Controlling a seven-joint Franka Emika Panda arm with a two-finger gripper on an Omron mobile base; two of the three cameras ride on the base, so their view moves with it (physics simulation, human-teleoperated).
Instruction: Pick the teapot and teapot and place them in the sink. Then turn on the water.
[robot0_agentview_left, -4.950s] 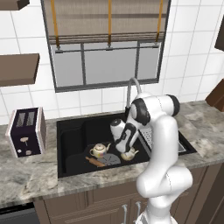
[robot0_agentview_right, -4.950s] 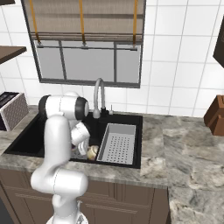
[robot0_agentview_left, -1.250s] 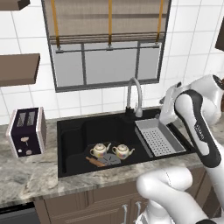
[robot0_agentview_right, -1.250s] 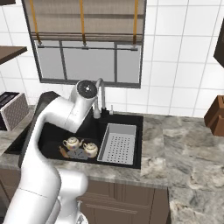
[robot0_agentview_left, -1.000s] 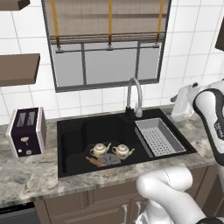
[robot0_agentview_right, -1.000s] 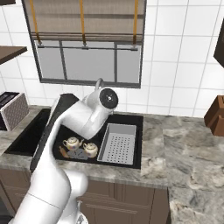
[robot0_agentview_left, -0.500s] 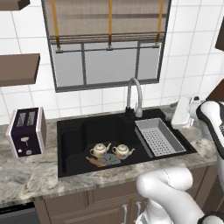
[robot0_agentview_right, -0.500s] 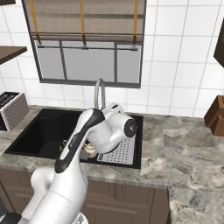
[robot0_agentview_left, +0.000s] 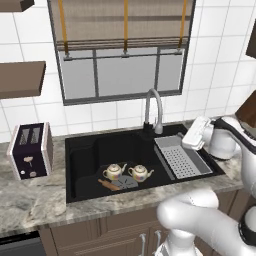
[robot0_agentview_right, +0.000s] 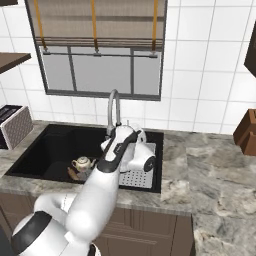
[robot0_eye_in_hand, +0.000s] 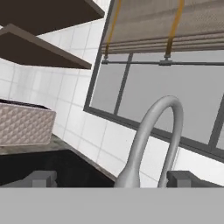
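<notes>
On the left of the grey marble counter stands the dark toaster. Next, two small cream porcelain teapots sit side by side in the large black rectangular sink, so placing looks done. The tall arched silver gooseneck faucet runs no water. Furthest right, the gripper hangs with jaws spread, empty, facing the spout. It should approach level, reach the faucet's handle at the dark base, and push gently sideways.
</notes>
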